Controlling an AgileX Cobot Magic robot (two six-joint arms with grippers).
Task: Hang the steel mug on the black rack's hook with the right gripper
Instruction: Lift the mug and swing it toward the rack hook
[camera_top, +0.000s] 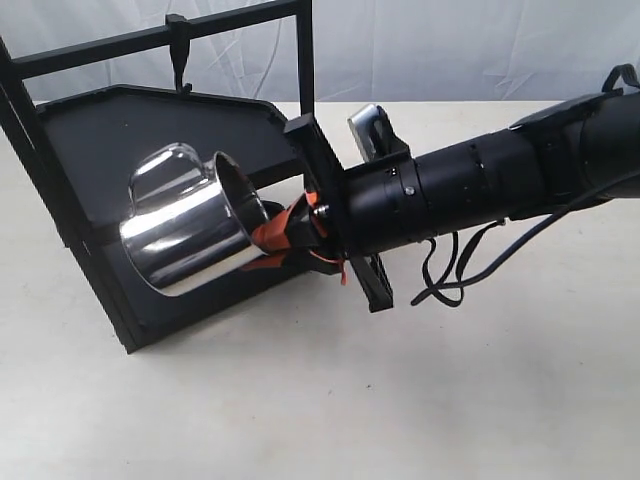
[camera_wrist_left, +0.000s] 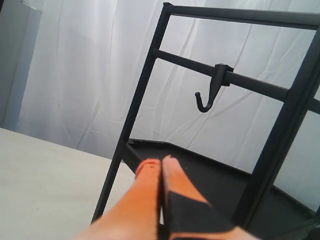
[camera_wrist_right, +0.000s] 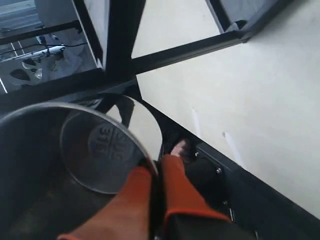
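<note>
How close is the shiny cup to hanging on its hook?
Done: the right gripper has the steel mug off the table, fingers pinching its rim. In hand: it holds the mug tilted in front of the black rack. Left: the hook is empty, above the mug's handle.

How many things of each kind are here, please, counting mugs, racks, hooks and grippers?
Steel mug: 1
Black rack: 1
Hook: 1
Grippers: 2, the right gripper and the left gripper
Total: 5

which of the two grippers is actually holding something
The right gripper: its orange fingers pinch the rim of the steel mug. The left gripper is shut on nothing, pointing toward the black rack.
</note>
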